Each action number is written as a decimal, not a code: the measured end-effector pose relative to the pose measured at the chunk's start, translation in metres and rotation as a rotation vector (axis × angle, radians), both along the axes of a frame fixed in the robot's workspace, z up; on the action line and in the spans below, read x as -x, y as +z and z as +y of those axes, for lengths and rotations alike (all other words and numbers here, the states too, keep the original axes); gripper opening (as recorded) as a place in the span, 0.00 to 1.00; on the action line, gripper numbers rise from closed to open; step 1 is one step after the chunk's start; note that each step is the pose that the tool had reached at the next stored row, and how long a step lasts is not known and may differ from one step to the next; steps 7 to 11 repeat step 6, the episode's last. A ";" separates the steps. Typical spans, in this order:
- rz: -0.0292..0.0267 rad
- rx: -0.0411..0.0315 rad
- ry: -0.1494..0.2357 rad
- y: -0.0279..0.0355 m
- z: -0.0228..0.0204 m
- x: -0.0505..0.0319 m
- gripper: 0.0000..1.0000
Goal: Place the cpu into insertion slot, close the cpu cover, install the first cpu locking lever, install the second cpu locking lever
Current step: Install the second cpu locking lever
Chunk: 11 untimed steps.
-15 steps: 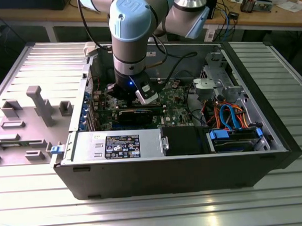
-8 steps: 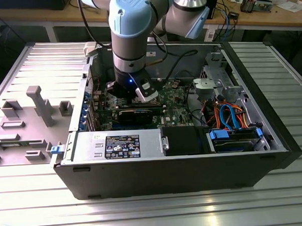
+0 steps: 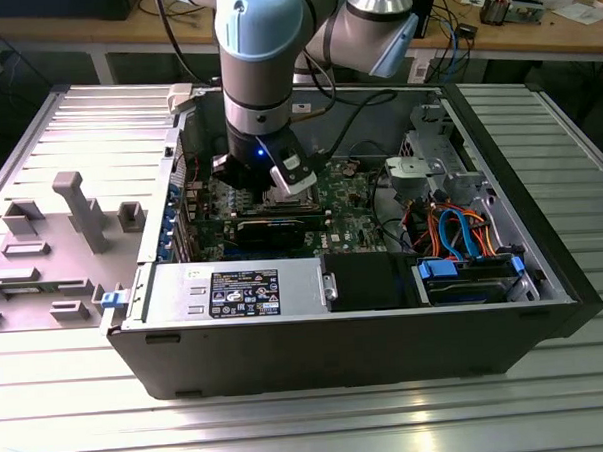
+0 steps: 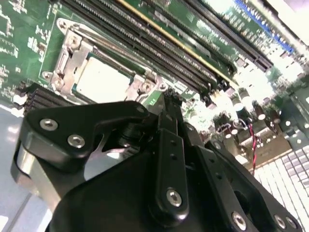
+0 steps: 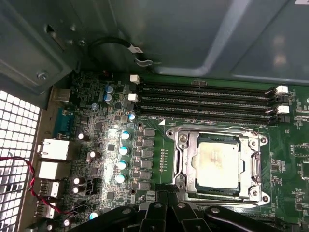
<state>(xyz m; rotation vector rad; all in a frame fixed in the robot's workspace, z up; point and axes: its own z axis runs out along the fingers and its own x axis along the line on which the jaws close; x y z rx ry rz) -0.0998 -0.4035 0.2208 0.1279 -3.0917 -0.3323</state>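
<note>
You get even, bright room light in the exterior view, with soft reflections on the ribbed metal tabletop [image 3: 320, 415] in front of the computer case [image 3: 337, 350], whose interior sits in shade. In the second wrist view, glare washes out the cpu [image 4: 104, 83] top and the board edge beyond it, and the dark gripper [image 4: 172, 99] body is close and blurred. In the first wrist view the cpu [image 5: 218, 162] looks sharp and evenly lit.
</note>
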 end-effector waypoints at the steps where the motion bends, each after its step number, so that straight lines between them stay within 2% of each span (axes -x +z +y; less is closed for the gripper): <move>1: 0.0001 0.0001 0.000 0.0000 0.0000 0.0000 0.11; 11: 0.0005 0.0002 0.000 0.0001 0.0000 0.0000 0.11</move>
